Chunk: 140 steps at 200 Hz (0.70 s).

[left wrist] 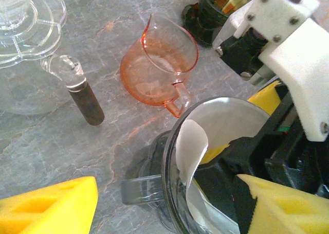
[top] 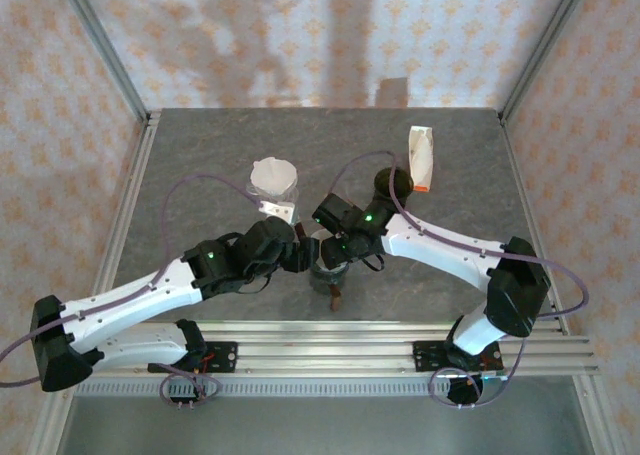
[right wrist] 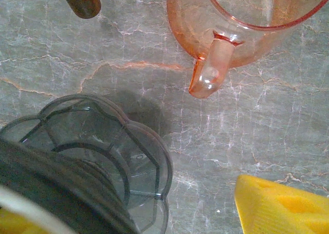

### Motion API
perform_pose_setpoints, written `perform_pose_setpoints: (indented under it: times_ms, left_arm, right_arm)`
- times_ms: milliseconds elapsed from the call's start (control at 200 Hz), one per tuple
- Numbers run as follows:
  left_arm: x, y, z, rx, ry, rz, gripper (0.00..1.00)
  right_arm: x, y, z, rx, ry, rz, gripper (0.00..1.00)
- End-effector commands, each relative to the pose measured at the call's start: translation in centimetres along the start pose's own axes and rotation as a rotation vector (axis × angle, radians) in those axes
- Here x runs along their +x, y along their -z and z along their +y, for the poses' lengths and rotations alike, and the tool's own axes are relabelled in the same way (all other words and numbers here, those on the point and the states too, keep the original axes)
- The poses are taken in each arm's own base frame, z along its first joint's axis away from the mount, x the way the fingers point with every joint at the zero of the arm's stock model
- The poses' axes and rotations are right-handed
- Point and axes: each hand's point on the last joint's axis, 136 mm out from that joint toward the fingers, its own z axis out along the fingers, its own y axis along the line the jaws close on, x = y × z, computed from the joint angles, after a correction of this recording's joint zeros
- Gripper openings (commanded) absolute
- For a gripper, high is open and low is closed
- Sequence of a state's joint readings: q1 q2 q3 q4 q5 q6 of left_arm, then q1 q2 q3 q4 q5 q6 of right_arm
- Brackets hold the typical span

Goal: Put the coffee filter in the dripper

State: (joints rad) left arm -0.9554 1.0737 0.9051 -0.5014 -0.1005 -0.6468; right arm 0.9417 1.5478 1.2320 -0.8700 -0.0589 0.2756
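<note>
A smoky grey dripper stands on the table between both arms. The white coffee filter lies inside it, one flap curling over the near rim. My left gripper is open, one yellow pad left of the dripper's handle and the other over its bowl, gripping nothing. My right gripper is open and straddles the dripper's wall. One of its fingers is inside against the filter, and the other pad is well clear outside.
A pink glass pitcher sits just behind the dripper. A brown-handled glass piece lies to its left beside a clear glass stand. A dark green cup and a white carton stand at the back right.
</note>
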Motion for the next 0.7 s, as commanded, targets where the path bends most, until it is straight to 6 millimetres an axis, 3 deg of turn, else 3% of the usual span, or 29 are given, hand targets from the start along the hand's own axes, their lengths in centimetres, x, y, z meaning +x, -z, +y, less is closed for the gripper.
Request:
perform_pose_setpoints:
  times_ms: [0, 210, 380, 696]
  left_arm:
    - [0.2, -0.7, 0.1, -0.009, 0.002, 0.005, 0.73]
    - [0.6, -1.1, 0.6, -0.032, 0.008, 0.025, 0.74]
    - [1.2, -1.3, 1.1, -0.046, 0.010, 0.048, 0.65]
    - [1.8, -1.3, 1.4, -0.055, 0.009, 0.073, 0.57]
  right_arm:
    - [0.5, -0.9, -0.9, 0.061, 0.008, 0.012, 0.70]
    - [0.5, -0.8, -0.8, 0.057, 0.008, 0.011, 0.70]
    - [0.3, -0.7, -0.7, 0.054, 0.003, 0.003, 0.70]
    - [-0.3, 0.2, -0.6, 0.041, -0.011, -0.024, 0.70]
